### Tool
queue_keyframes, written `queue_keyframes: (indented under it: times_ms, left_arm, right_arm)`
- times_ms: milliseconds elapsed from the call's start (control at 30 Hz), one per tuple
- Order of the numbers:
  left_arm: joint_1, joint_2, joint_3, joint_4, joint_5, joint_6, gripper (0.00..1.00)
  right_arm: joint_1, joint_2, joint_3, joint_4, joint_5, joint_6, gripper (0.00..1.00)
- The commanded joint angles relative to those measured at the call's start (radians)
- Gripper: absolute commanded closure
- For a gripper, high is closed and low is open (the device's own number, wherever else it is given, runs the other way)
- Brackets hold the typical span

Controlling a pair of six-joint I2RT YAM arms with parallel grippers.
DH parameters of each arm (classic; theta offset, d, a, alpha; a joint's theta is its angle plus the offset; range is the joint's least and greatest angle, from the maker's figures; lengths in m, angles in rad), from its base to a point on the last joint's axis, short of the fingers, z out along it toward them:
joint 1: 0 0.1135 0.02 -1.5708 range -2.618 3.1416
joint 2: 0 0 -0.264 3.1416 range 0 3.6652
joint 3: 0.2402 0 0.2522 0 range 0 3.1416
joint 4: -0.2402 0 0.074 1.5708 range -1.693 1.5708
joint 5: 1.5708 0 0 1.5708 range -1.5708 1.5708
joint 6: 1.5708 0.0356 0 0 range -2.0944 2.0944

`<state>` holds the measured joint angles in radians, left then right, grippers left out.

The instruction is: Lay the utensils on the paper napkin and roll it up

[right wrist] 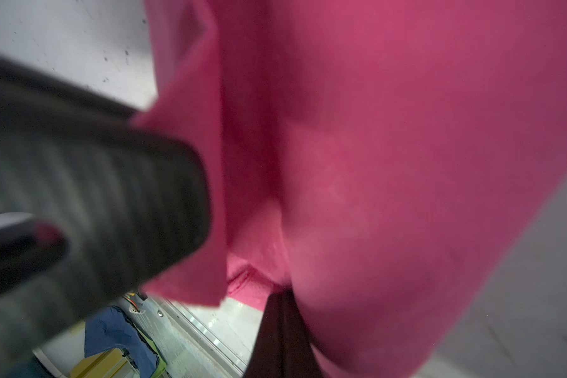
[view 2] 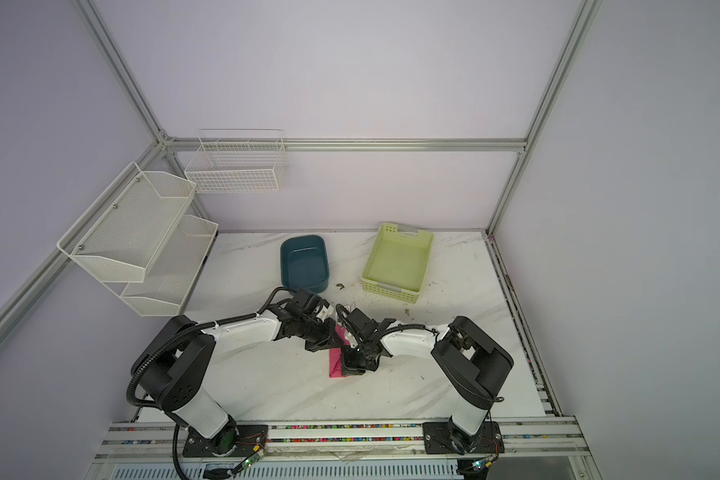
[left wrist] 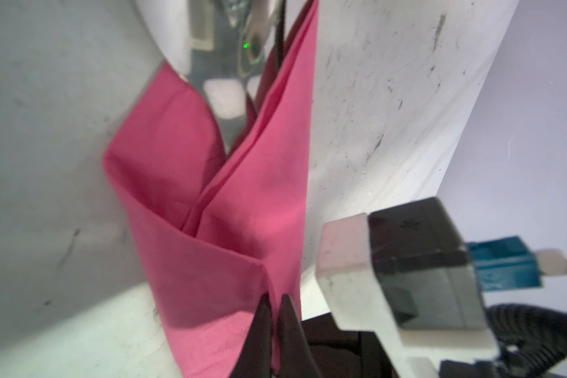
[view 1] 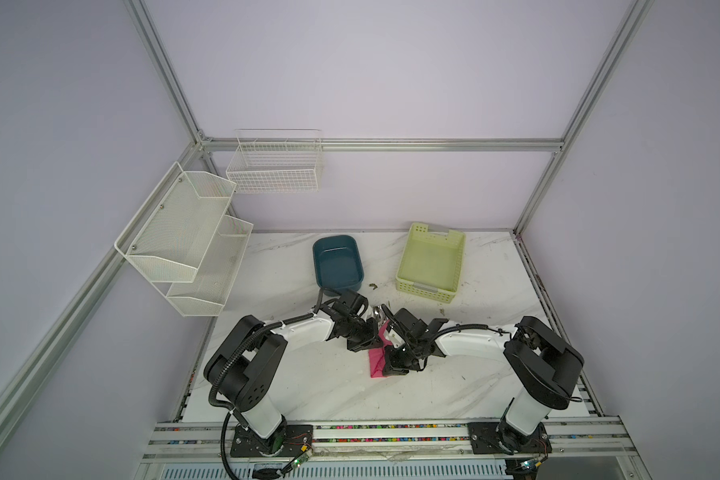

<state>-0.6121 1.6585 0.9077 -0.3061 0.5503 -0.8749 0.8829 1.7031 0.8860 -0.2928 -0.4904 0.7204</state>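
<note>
- Paper napkin (view 1: pixel 376 362): bright pink, folded lengthwise into a narrow bundle. It lies on the marble tabletop (view 1: pixel 308 382), about midway between the left and right edges and nearer the front edge than the back. Its long axis runs front to back.
- Utensils (view 1: pixel 377 312): shiny metal heads stick out of the bundle's back end. In the left wrist view one mirror-bright head (left wrist: pixel 225 95) shows inside the open fold. The handles are hidden by the paper.
- My left gripper (left wrist: pixel 275 309): dark fingertips are pinched together with a fold of the napkin between them. In both top views it sits on the bundle's left side, towards the back end.
- My right gripper (right wrist: pixel 282 304): jaws are closed, with the napkin's edge caught at the tips. Much of that view is blurred pink. In both top views it sits over the bundle's front half, from the right.
- Teal tub (view 1: pixel 337 262): near the back edge, left of the middle, well apart from the napkin.
- Pale green basket (view 1: pixel 431 261): near the back edge, right of the tub and not touching it.
- White wire basket (view 1: pixel 273 166): hung on the back wall.
- White mesh two-tier shelf (view 1: pixel 184 237): hung on the left wall.
</note>
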Motion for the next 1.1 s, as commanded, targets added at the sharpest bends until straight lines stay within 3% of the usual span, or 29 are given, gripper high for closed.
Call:
queue_keyframes:
  times_ms: [0,433,700,967,1067]
  left_arm:
    - [-0.013,0.009,0.095,0.037,0.039,-0.013,0.91]
    - [-0.037,0.129,0.140,0.091,0.080,-0.035,0.91]
    - [-0.037,0.141,0.113,0.020,0.033,-0.004,0.92]
    - [-0.037,0.140,0.100,-0.005,0.017,0.010,0.92]
    - [-0.037,0.135,0.100,-0.005,0.015,0.010,0.92]
  right_arm:
    - [0.002,0.001,-0.019,-0.045,0.049,-0.004,0.98]
    - [0.002,-0.023,-0.021,-0.053,0.052,-0.002,0.98]
    - [-0.004,-0.109,0.015,-0.062,0.032,0.005,0.96]
    - [-0.125,-0.188,-0.027,-0.063,-0.014,-0.020,0.95]
    - [-0.136,-0.176,-0.048,-0.060,-0.025,-0.039,0.82]
